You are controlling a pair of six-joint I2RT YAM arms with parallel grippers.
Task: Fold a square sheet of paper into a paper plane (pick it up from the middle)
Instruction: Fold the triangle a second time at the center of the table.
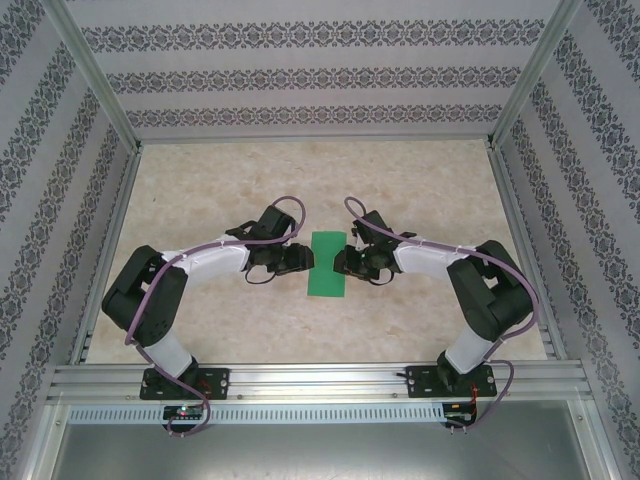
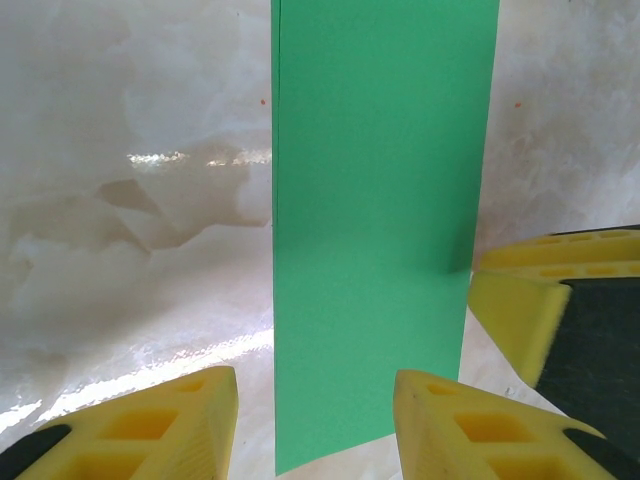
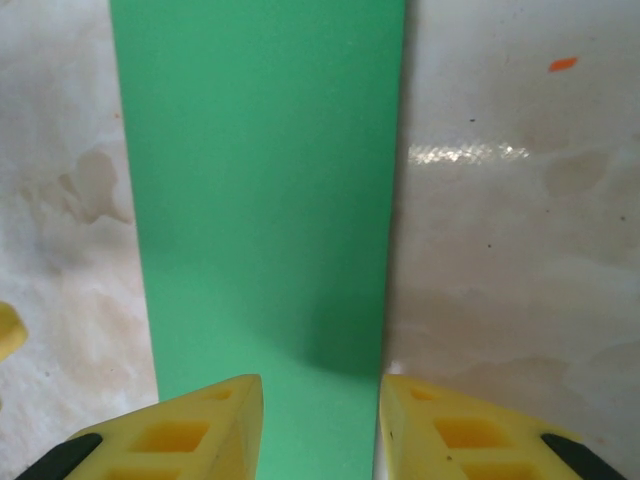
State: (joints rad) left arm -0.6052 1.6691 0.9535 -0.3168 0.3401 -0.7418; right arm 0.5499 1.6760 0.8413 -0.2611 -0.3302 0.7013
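Green paper (image 1: 326,264) lay flat on the pale marbled table (image 1: 420,190), midway between the two arms, showing as a narrow upright rectangle rather than a square. In the left wrist view a second thin edge ran just inside one long side of it (image 2: 380,220), as if two layers lay stacked.

The left gripper (image 1: 300,262) sat just beside the strip's left long edge and the right gripper (image 1: 345,262) just beside its right one, the two facing each other across it.

The left gripper (image 2: 315,400) had its yellow fingers (image 2: 190,430) parted, with the near end of the strip lying in the gap between them and not pinched. A yellow finger of the right gripper (image 2: 520,300) stood at the strip's far edge.

The right gripper (image 3: 320,395) also had its fingers (image 3: 200,430) apart, low over the strip, one above the paper and the other at its edge; nothing was clamped. A small orange speck (image 3: 562,64) marked the table nearby.
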